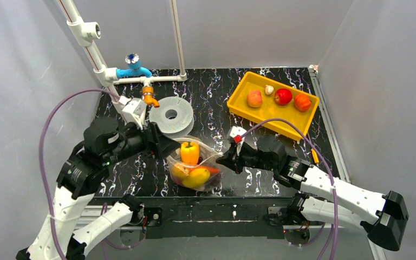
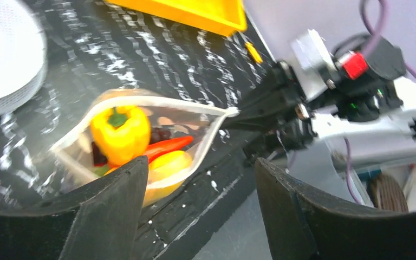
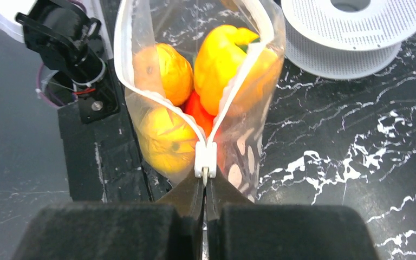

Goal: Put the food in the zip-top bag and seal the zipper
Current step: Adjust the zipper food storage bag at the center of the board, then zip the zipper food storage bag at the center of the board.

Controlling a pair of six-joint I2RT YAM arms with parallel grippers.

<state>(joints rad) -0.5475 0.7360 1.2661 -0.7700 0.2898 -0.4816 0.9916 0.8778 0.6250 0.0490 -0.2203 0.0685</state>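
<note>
The zip-top bag [image 1: 195,169] lies near the table's front edge with its mouth gaping. Inside it is food: a yellow pepper [image 1: 189,153], a red pepper [image 2: 169,146] and other yellow and orange pieces. My right gripper [image 3: 205,181] is shut on the zipper at its white slider [image 3: 205,160], at the bag's right end. My left gripper [image 2: 201,165] is open just left of the bag, with nothing between its fingers. More food sits in the yellow tray [image 1: 238,103]: a peach [image 1: 254,98], a red apple [image 1: 283,96] and an orange-red fruit [image 1: 302,102].
A grey ring-shaped spool [image 1: 171,115] lies just behind the bag. A white pipe frame with a blue tap [image 1: 132,69] stands at the back left. The table's front edge runs just in front of the bag. A small orange item [image 1: 314,156] lies by the right edge.
</note>
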